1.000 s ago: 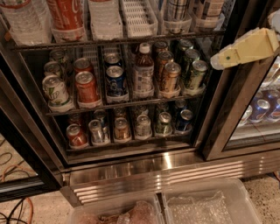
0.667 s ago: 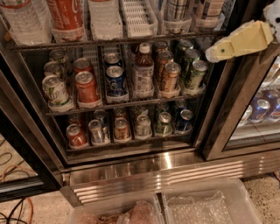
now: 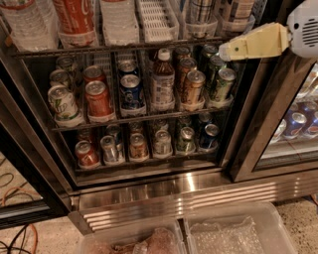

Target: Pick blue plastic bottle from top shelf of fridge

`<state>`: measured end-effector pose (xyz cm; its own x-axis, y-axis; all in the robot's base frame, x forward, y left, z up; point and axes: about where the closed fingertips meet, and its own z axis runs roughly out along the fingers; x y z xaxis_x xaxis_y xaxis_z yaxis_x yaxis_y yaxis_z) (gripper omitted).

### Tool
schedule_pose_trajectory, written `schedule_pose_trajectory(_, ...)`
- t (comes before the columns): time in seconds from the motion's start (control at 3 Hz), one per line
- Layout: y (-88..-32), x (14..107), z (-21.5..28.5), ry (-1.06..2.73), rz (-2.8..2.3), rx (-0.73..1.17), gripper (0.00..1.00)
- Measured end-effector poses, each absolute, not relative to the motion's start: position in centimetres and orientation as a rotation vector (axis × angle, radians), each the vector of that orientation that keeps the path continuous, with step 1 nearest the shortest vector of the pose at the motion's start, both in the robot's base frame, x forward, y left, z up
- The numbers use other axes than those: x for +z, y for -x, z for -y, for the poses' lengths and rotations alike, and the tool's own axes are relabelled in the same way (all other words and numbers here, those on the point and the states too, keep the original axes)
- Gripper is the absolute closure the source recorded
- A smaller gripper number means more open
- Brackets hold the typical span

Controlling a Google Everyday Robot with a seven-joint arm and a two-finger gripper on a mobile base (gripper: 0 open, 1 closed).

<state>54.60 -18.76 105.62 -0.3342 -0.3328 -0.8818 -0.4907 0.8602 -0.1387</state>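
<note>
Ok, status: gripper [image 3: 233, 48] was at upper right, cream tip pointing left and slightly down, roughly level w/ the front wire of the top shelf [image 3: 124, 48] of the fridge [image 3: 251, 129]. Open or closed: can't tell from this angle. Nothing visibly held.

Blue bottle [image 3: 201, 11] stood upright in a white lane tray on that shelf, right half. Only its lower part was in view, the rest cut off at the top edge. A 2nd bottle [image 3: 237, 10] sat just right of it, and the Coke bottle [image 3: 74, 17] was well to the left.

Key relation: target lay up and left of the gripper tip, near but apart. Depth gap I couldn't judge. Long axis was vertical, so my read is a side-on grasp around the body, above the tray lip. Gripper looked too low and a bit too far right for that, so it needs to go up, then left and in. Risk, imo: clipping the 2nd bottle or the shelf wire on the way in.
</note>
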Motion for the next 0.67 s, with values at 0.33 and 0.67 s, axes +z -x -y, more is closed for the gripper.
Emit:
schedule_pose_trajectory(0.33,-55.54,105.4,18.43,0.463,-1.897,0.192,0.0)
schedule_pose_trajectory(0.67,-55.54,105.4,18.43,0.463,-1.897,0.192,0.0)
